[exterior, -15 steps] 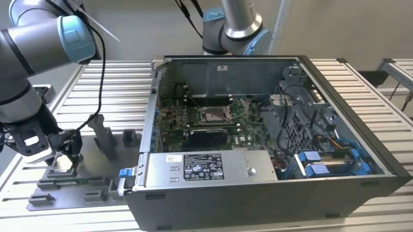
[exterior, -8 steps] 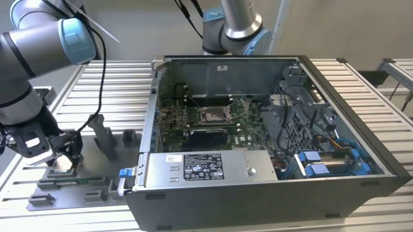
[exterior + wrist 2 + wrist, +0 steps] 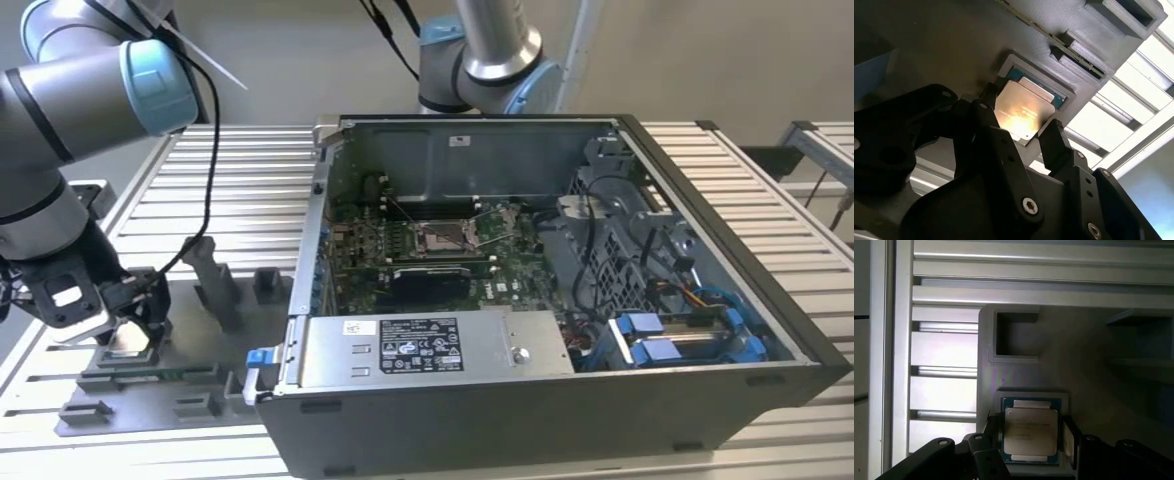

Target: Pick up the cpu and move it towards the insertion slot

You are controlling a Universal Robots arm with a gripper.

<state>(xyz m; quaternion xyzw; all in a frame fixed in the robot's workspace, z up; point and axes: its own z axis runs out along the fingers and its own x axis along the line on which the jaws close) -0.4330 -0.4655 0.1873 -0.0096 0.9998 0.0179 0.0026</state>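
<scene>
gripper (image 3: pixel 1021 115) fingers spread, straddling cpu (image 3: pixel 1025 106) seated in grey fixture (image 3: pixel 1094 55) | exterior view: insertion slot (image 3: pixel 441 237) at 2 o'clock, well apart

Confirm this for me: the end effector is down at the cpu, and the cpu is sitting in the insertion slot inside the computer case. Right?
No. The end effector is down at the cpu, but the cpu sits in a recess of the grey fixture, outside the computer case, as both wrist views show. The exterior view shows the insertion slot inside that case.
</scene>
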